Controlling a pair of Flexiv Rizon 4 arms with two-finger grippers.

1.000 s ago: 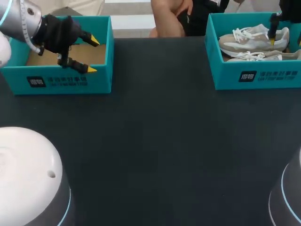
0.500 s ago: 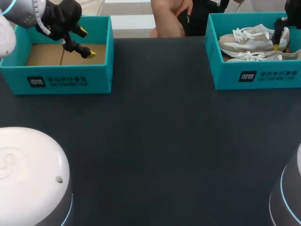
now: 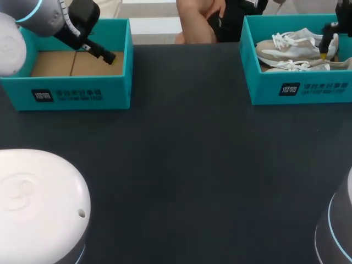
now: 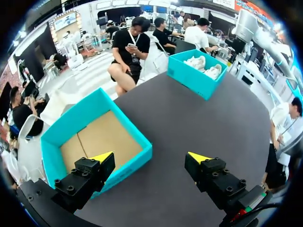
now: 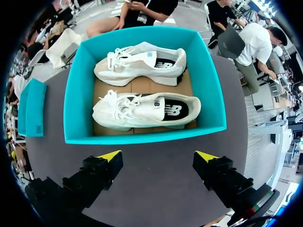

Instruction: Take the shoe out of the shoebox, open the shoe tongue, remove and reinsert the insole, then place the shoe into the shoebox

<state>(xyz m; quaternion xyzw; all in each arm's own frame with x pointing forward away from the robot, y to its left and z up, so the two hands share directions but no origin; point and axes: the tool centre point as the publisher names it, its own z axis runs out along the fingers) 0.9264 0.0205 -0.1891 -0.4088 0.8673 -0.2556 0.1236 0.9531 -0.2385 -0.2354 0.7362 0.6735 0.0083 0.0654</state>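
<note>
Two white and beige shoes [image 3: 297, 44] lie side by side in the teal shoebox [image 3: 300, 88] at the table's back right. In the right wrist view the nearer shoe [image 5: 142, 111] and the farther shoe [image 5: 142, 64] both lie ahead of my right gripper [image 5: 158, 156], which is open and empty over the table just short of the box wall [image 5: 142, 136]. The head view has that gripper [image 3: 324, 48] above the box's right part. My left gripper [image 4: 151, 157] is open and empty above the near corner of a second box [image 4: 94, 137].
The second teal box [image 3: 71, 91] at the back left holds only its brown cardboard floor, with my left gripper [image 3: 102, 52] over it. The dark tabletop [image 3: 187, 154] stretches between the boxes. My arm bases [image 3: 38, 203] rise at the front corners.
My left gripper has swung up and back over the empty box, its fingers turning away from the camera. My right gripper has drifted slightly right above the shoes. Both stayed open.
</note>
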